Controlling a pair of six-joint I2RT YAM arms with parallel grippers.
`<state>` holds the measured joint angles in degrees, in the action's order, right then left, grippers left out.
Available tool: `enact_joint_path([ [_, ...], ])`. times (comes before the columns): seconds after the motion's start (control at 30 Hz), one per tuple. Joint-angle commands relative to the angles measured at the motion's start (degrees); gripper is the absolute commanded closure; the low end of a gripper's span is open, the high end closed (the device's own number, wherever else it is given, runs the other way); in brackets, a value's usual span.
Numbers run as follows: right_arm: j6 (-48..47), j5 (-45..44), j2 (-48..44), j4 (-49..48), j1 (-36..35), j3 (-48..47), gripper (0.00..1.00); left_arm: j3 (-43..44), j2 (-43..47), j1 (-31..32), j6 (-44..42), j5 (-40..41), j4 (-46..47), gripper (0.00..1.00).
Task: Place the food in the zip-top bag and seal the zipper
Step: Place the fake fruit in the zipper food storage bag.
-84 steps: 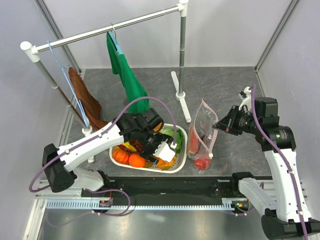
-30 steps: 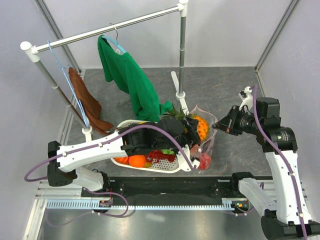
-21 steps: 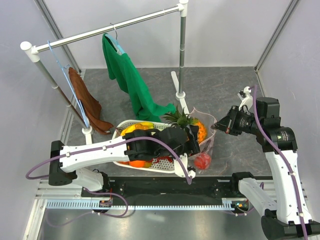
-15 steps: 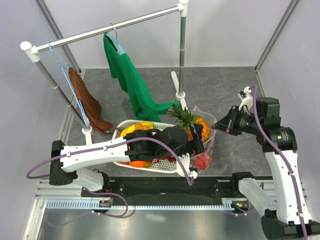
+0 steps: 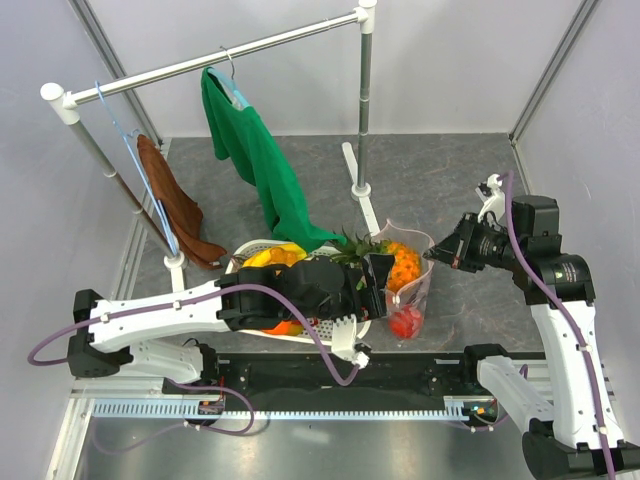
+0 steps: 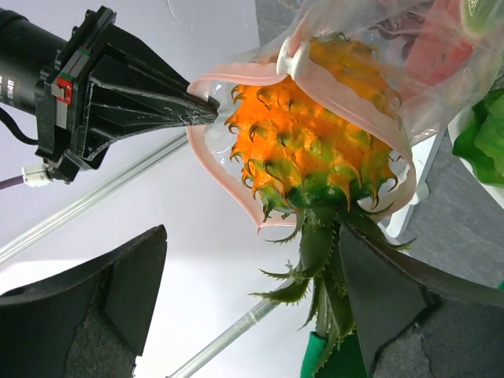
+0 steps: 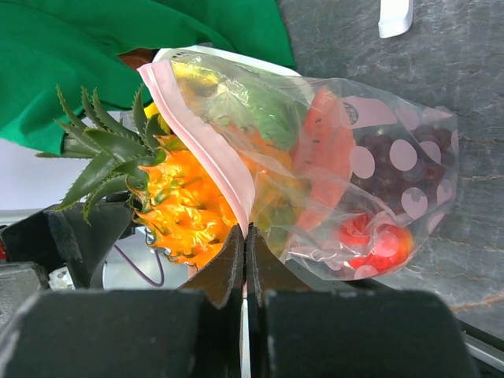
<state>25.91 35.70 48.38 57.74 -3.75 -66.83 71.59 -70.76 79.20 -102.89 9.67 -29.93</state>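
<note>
Top, left-wrist and right-wrist views. No brand or label could be read. The only writing was small white print on the black housing behind the right tool point(image 6: 209, 106), too small to make out, and the bag point(image 7: 315, 169) carried plain white dots and a small round printed logo.

The right tool was fully closed, pinching the bag by its pink zipper point(image 7: 209, 153) and holding the mouth open above the grey desk point(image 5: 440, 170). The left tool point(image 6: 252, 232) stood wide open and gripped nothing. The leaf crown of the pineapple point(image 6: 315, 142) lay between its fingers, close to the right one; contact could not be judged. The pineapple's orange body sat in the bag's mouth, ringed by the zipper, with its crown outside. Deeper in the bag lay dark grapes point(image 7: 413, 169), a red round piece point(image 7: 370, 240) and green and red pieces.

The left arm covered most of the white basket point(image 5: 245, 250) of food. A green garment point(image 5: 262, 165) hung from the rail point(image 5: 215, 58) down to the basket's far edge, with a brown cloth point(image 5: 170, 205) at the left.
</note>
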Motion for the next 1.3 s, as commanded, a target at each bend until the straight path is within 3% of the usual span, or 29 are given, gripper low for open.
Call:
enact_joint_path([
  [0.0, -1.83, -1.60, -0.92, 0.71, 0.06, -1.64, 1.00, 0.91, 1.77, 0.26, 7.42, -0.27, -2.21, 0.04],
  [0.13, -2.44, -2.22, -1.09, 1.15, -0.03, -1.82, 1.00, 5.30, 2.47, -0.53, 21.90, -2.02, -8.98, 0.02],
  [0.33, -2.18, -1.60, -1.01, 0.98, 0.06, -1.11, 1.00, 2.50, 4.84, -2.82, 26.41, -2.20, -11.46, 0.02],
  [0.63, -2.09, 0.16, -1.01, 0.63, 0.06, -1.81, 1.00, 6.18, -1.48, -10.11, 34.41, -2.55, -12.17, 0.07],
  [0.7, -2.18, 0.24, -1.10, 0.71, -0.03, -1.81, 1.00, 7.24, -3.32, -11.34, 35.21, -2.73, -13.39, 0.14],
  [0.73, -2.27, 0.42, -1.18, 0.63, 0.06, -1.90, 1.00, 8.20, -3.50, -11.43, 35.48, -3.16, -13.31, 0.31],
  [0.8, -2.18, 0.51, -1.27, 0.71, -0.03, -2.08, 1.00, 9.44, -3.42, -11.44, 35.66, -4.74, -13.31, 0.50],
  [0.83, -2.18, 0.51, -1.18, 0.63, 0.06, -2.17, 1.00, 10.92, -2.90, -11.43, 35.13, -7.10, -13.40, 0.65],
  [0.93, -1.92, 1.03, -0.74, 0.27, 0.06, -2.25, 1.00, 13.13, -2.71, -10.74, 31.28, -9.23, -13.22, 0.86],
  [1.03, -1.30, 2.09, -0.39, -0.60, -0.03, -2.43, 1.00, 13.14, -3.24, -9.33, 21.82, -8.10, -13.40, 0.92],
  [1.27, -0.95, 4.11, 0.57, -2.01, -0.03, -3.93, 1.00, 14.98, -5.08, -8.80, 3.16, -12.92, -13.22, 0.89],
])
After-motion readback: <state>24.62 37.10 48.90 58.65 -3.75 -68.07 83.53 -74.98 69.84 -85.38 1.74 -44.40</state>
